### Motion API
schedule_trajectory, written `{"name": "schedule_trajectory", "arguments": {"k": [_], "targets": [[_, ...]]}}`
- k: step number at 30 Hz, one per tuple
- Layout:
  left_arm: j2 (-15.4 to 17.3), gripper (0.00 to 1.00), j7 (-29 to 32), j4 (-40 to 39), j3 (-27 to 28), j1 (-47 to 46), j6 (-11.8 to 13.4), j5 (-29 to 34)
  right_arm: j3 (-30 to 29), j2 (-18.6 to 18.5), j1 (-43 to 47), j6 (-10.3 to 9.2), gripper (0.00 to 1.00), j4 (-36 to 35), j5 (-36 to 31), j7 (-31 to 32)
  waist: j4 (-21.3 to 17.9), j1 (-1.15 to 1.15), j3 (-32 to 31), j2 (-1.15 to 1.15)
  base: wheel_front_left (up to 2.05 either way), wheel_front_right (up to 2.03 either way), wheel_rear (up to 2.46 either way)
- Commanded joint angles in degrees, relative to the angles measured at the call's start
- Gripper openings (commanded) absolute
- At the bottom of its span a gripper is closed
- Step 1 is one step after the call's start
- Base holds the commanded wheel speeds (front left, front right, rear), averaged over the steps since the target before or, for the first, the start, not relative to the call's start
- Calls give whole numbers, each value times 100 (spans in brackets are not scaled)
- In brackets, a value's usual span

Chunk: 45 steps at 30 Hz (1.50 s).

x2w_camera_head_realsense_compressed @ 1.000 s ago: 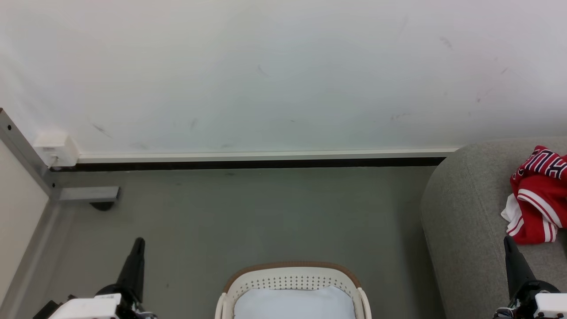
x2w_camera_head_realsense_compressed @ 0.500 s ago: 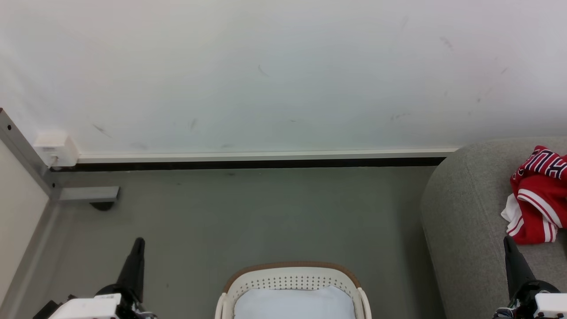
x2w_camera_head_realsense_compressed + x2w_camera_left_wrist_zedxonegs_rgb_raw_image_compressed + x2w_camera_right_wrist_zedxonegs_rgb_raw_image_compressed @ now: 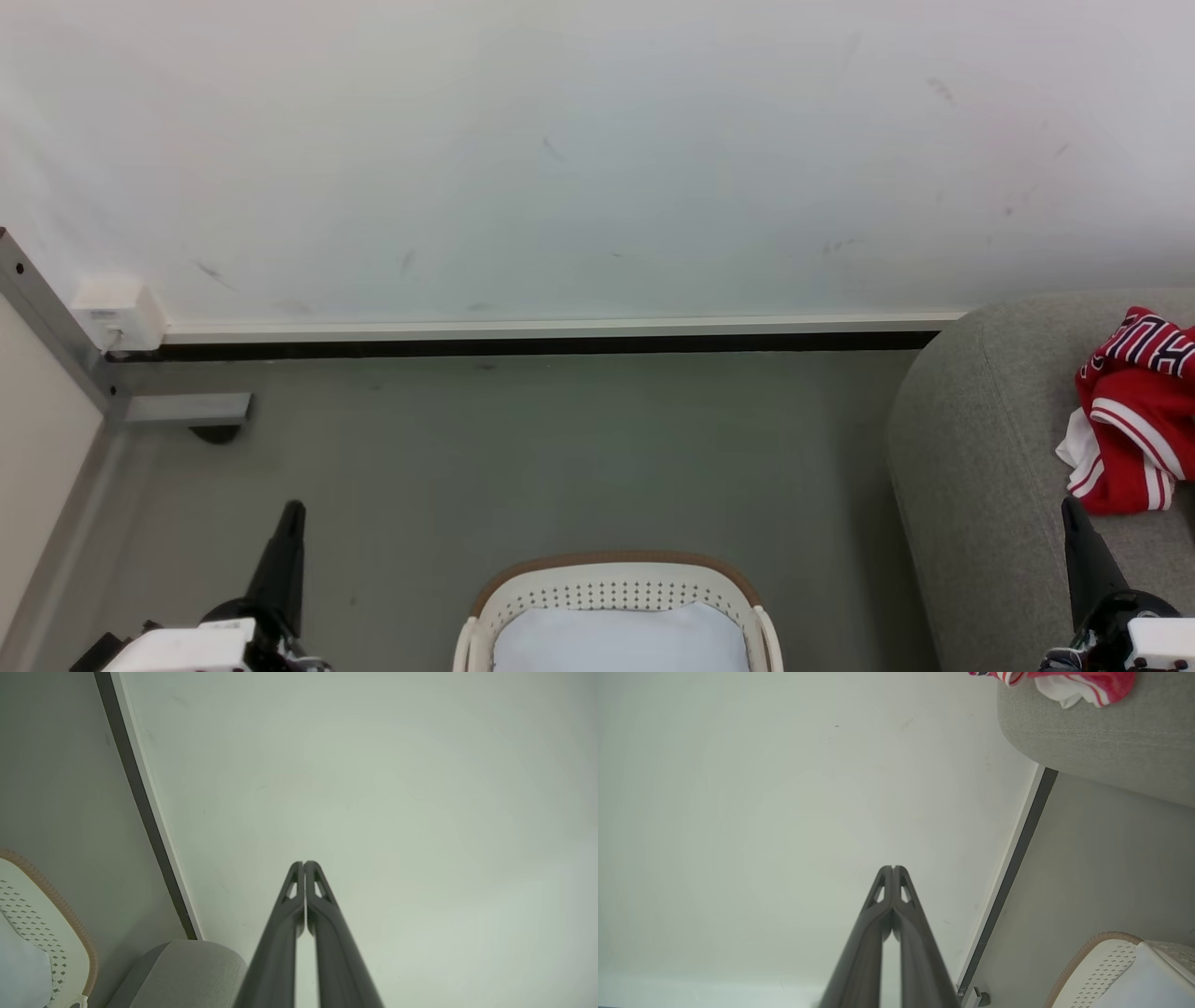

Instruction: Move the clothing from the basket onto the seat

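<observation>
The red clothing (image 3: 1134, 411) with white stripes and block lettering lies bunched on the grey seat (image 3: 980, 448) at the right edge; its hem (image 3: 1069, 683) also peeks into the right wrist view. The white basket (image 3: 616, 583) with its brown rim stands on the floor at bottom centre, and I see nothing but a white cloth inside. My left gripper (image 3: 291, 511) is shut and points up at the lower left, well apart from the basket. My right gripper (image 3: 1069, 506) is shut too, just below the clothing, over the seat's front part. Both pairs of fingers (image 3: 304, 864) (image 3: 893, 868) are pressed together with nothing between them.
A white wall (image 3: 597, 159) with a pale skirting strip and dark gap runs across the back. A grey metal frame with a bracket (image 3: 187, 408) and a white box (image 3: 117, 315) stand at the left. Grey floor (image 3: 560, 448) lies between basket and wall.
</observation>
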Motion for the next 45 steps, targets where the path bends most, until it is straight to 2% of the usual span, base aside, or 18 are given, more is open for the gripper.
{"name": "schedule_trajectory", "arguments": {"k": [1,45], "targets": [[42,0,22,-23,14,-47,-27,-81,-30,12,-68,-12,0,-32,-38,8,0,0,0,0,0,0,0],[41,0,21,-24,13,-46,-27,-81,-39,18,-70,-12,0,-31,-49,21,0,0,0,0,0,0,0]]}}
